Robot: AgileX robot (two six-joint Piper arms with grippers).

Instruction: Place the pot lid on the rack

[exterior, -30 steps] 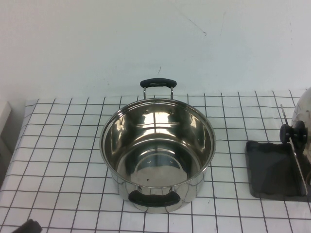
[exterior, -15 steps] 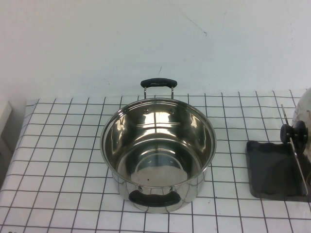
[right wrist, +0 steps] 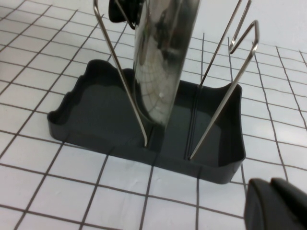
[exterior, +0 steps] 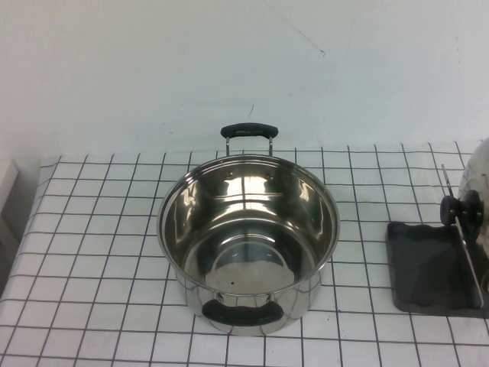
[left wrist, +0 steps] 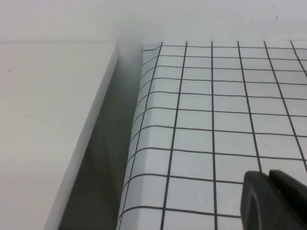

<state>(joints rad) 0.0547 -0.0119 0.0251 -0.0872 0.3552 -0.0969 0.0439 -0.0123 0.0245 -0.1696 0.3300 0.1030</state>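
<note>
Apparently lid (right wrist: 158, 72) in rack (right wrist: 96, 100); right claw (right wrist: 276, 203) near, left claw (left wrist: 271, 201) tableside

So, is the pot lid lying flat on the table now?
No, in the right wrist view the pot lid stands on edge between the wires of the rack, with the right gripper nearby.

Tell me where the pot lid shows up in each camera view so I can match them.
High view: pot lid at the right edge, standing on edge in the rack.
Left wrist view: not in it; only the left gripper over the grid cloth.
Right wrist view: lid upright between the rack wires, right gripper nearby.
Shared landmark: the rack.
</note>
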